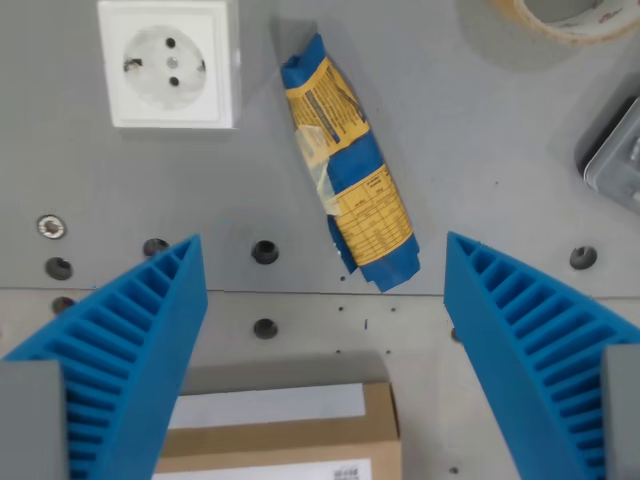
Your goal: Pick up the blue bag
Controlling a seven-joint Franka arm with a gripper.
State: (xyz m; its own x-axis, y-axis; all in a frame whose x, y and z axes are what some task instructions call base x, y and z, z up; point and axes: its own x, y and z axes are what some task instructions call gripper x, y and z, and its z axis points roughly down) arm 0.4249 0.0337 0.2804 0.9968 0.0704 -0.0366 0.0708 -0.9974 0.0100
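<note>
Two ribbed blue plastic fingers of the gripper (325, 262) stand spread wide, holding nothing. Between and just beyond their tips the crumpled blue-and-yellow foil bag (347, 165) lies tilted on the grey perforated metal table (480, 150), beside a white wall socket (170, 63)

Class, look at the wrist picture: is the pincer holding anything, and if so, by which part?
Nothing is held. The pincer is open, and the blue bag lies on the table, untouched.
</note>
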